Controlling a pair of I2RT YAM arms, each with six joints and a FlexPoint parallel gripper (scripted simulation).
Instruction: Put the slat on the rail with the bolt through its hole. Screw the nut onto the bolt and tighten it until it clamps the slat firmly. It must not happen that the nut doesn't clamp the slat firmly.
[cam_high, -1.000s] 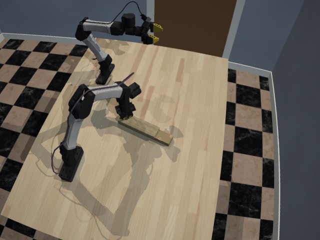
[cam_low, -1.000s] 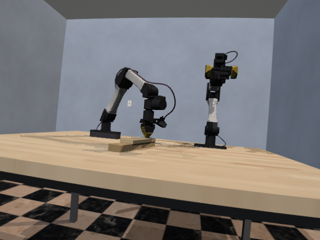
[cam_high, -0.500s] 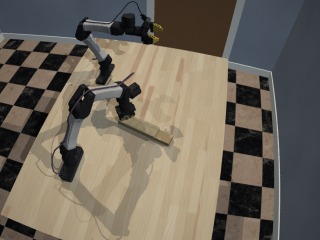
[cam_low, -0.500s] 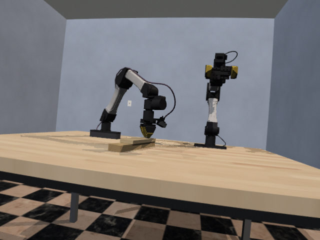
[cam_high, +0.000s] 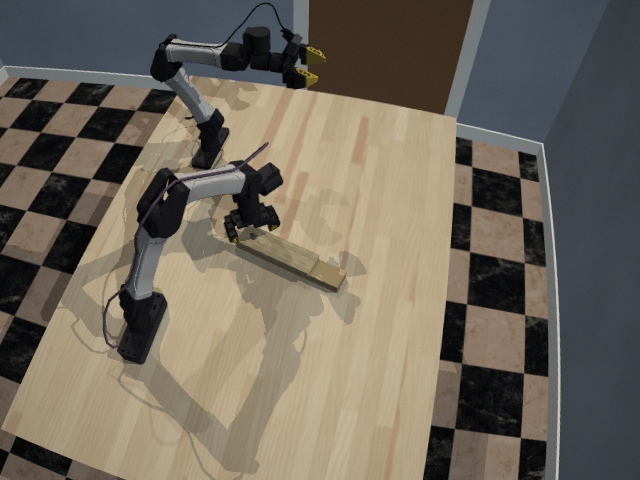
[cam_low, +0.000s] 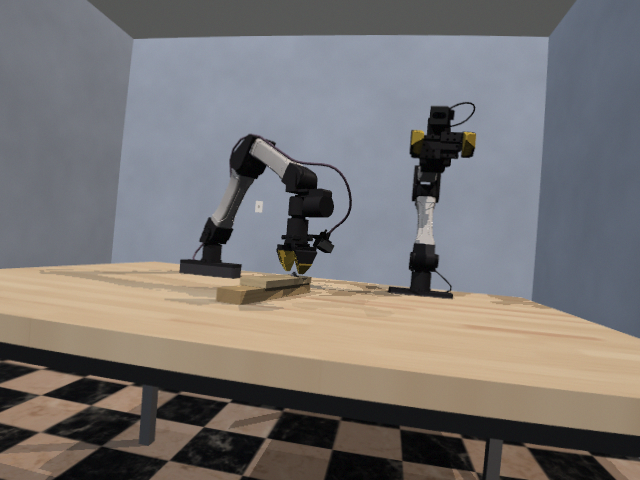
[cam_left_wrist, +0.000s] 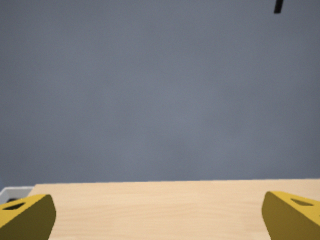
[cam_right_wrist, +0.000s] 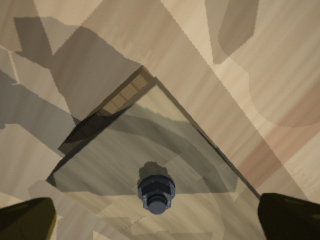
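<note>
The slat (cam_high: 286, 250) (cam_low: 263, 281) (cam_right_wrist: 115, 165) lies lengthwise on top of the rail (cam_high: 328, 273) (cam_low: 232, 295), which extends beyond it at one end. A dark nut (cam_right_wrist: 156, 189) is around the bolt (cam_right_wrist: 156, 205), whose tip sticks up through it near the slat's other end. The nut looks low at the slat's surface; how firmly it clamps cannot be seen. My right gripper (cam_high: 254, 234) (cam_low: 296, 269) (cam_right_wrist: 157, 204) is open above the nut, fingers wide on either side. My left gripper (cam_high: 320, 69) (cam_low: 443, 143) (cam_left_wrist: 158, 202) is open and empty, raised high, far from the slat.
The wooden table (cam_high: 382, 310) (cam_low: 413, 330) carries both arm bases, the right arm's base (cam_high: 142, 330) (cam_low: 210, 268) and the left arm's base (cam_high: 210, 149) (cam_low: 420, 292). Arm shadows fall across the table and slat. Walls stand beyond the table.
</note>
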